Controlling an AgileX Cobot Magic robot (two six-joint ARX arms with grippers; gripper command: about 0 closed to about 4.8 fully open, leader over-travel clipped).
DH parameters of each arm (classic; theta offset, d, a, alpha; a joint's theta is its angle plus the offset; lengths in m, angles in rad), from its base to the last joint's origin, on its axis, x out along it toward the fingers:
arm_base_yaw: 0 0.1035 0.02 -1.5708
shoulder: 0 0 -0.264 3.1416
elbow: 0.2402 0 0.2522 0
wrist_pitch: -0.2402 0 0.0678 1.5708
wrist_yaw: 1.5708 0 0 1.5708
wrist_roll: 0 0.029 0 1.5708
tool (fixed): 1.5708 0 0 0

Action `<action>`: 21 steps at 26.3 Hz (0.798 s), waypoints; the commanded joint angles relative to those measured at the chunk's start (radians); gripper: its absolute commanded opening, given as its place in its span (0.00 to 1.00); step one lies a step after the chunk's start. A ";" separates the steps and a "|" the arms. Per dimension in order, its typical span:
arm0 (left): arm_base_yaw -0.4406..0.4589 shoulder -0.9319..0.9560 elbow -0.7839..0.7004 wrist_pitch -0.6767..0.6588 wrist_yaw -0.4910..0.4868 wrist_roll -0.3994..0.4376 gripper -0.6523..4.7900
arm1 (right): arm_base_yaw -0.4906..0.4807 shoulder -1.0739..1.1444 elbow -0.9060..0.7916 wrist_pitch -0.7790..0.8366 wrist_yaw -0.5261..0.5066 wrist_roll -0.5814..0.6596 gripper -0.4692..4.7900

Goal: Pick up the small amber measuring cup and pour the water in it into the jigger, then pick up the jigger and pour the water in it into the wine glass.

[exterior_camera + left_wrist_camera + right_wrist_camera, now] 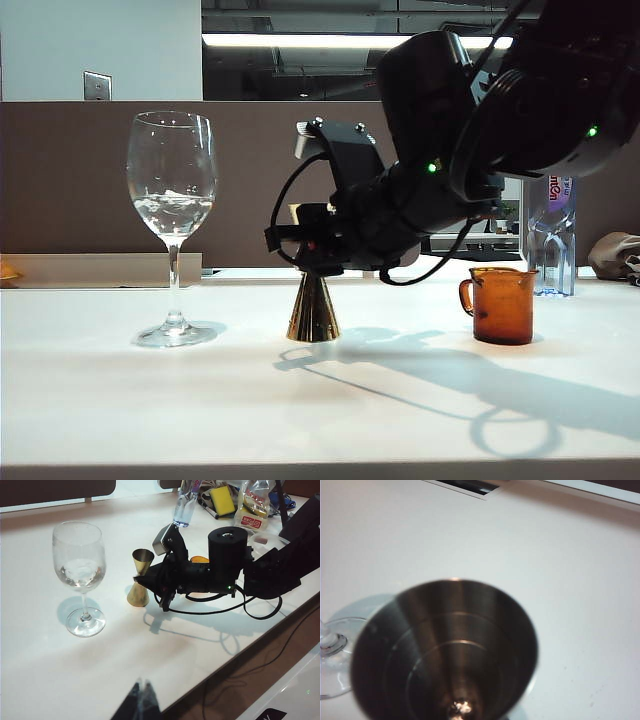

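Gold metal caught the light where the jigger (pixel 313 308) stood upright on the white table (pixel 300 410), near the middle, with the wine glass (pixel 172 225) well apart to its left and the small amber measuring cup (pixel 501 304) well apart to its right. The right gripper (pixel 300 240) sat level at the jigger's waist, its jaws on either side of the narrow neck; whether they were pinching or just slack could not be told from the frames. The risk, as I judged it, lay there: a finger dragging on the neck as the arm drew away could tip the tall, narrow-waisted thing toward the glass. The jigger's upper cone looked pale outside, its lower cone darker and mirror-like, and the right wrist view showed its bowl nearly dry (only a glint at the bottom), while water (pixel 173 208) lay in the glass bowl. The left gripper (pixel 141 700) hung near the table's front edge, fingertips together, holding nothing.
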 commanded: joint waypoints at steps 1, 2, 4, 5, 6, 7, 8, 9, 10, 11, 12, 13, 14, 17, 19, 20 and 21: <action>0.001 0.000 0.002 0.010 0.003 0.001 0.12 | 0.000 -0.003 -0.010 0.013 0.001 0.002 0.31; 0.001 0.000 0.002 0.010 0.003 0.001 0.12 | 0.000 -0.004 -0.018 0.013 0.005 0.002 0.36; 0.001 0.000 0.002 0.010 0.003 0.001 0.12 | 0.000 -0.004 -0.028 0.014 0.013 0.002 0.56; 0.001 0.000 0.002 0.010 0.003 0.001 0.12 | 0.000 -0.004 -0.030 0.013 0.018 0.002 0.64; 0.001 0.000 0.002 0.010 0.003 0.001 0.12 | 0.003 -0.004 -0.035 0.018 0.024 0.002 0.70; 0.001 0.000 0.002 0.010 0.003 0.001 0.12 | 0.008 -0.005 -0.039 0.019 0.035 0.001 0.72; 0.001 0.000 0.002 0.010 0.003 0.001 0.12 | 0.011 -0.006 -0.042 0.018 0.050 0.002 0.73; 0.001 0.000 0.002 0.010 0.003 0.001 0.12 | 0.013 -0.006 -0.050 0.024 0.054 0.002 0.73; 0.001 0.000 0.002 0.010 0.003 0.001 0.12 | 0.015 -0.010 -0.063 0.032 0.054 0.002 0.73; 0.001 0.000 0.002 0.010 0.003 0.001 0.12 | 0.021 -0.013 -0.068 0.035 0.055 0.002 0.73; 0.001 0.000 0.002 0.010 0.002 0.001 0.12 | 0.024 -0.022 -0.077 0.038 0.070 0.001 0.73; 0.001 0.000 0.002 0.010 0.002 0.001 0.12 | 0.026 -0.042 -0.091 0.039 0.073 0.001 0.73; 0.001 0.001 0.002 0.010 0.003 0.001 0.12 | 0.026 -0.057 -0.099 0.038 0.073 0.001 0.73; 0.001 0.000 0.002 0.010 0.001 0.001 0.12 | 0.026 -0.162 -0.138 -0.003 0.073 0.000 0.73; 0.001 0.000 0.002 0.010 0.003 0.001 0.12 | 0.026 -0.244 -0.175 -0.029 0.088 -0.010 0.66; 0.001 0.000 0.002 0.010 0.003 0.001 0.12 | 0.025 -0.272 -0.190 -0.038 0.106 -0.010 0.62; 0.001 0.000 0.002 0.010 0.001 0.001 0.12 | 0.024 -0.337 -0.221 -0.080 0.148 -0.013 0.40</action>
